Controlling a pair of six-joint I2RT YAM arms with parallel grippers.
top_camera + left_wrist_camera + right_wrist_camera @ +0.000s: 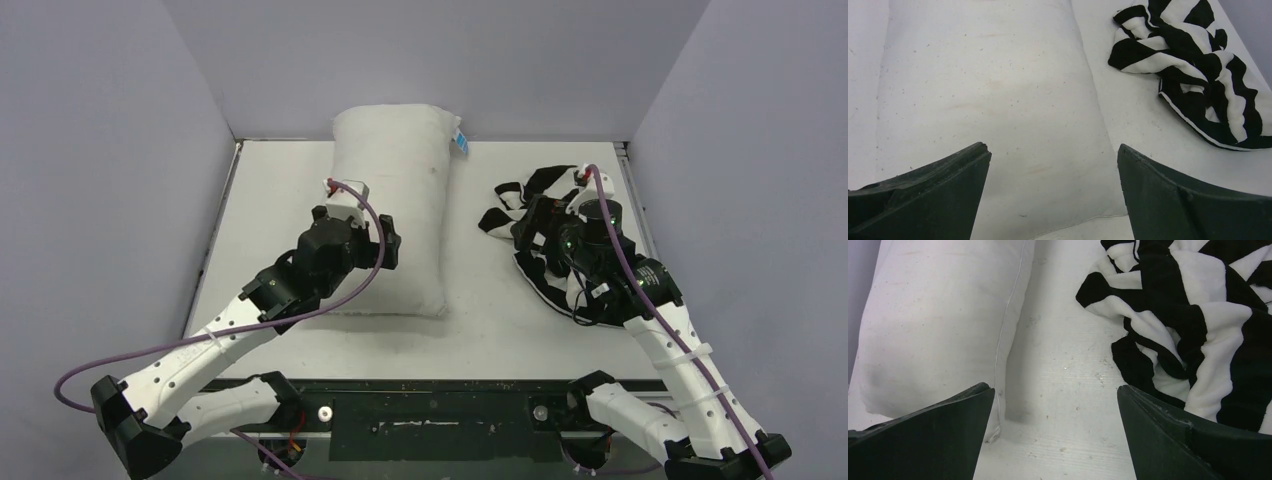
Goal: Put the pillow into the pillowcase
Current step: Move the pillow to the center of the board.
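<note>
The top camera looks down from high up at the near edge, seeing the whole worktop (pixel 480 340). Each wrist camera sits low and close, looking forward across it. All three see the pillow (pixel 400 190) and pillowcase (pixel 1188 65).

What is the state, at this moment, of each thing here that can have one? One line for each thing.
pillow: bare, lying flat on the table
pillowcase: empty, crumpled in a heap, apart from the pillow
left gripper: open, holding nothing, above the pillow
right gripper: open, holding nothing, above the table between pillow and pillowcase
</note>
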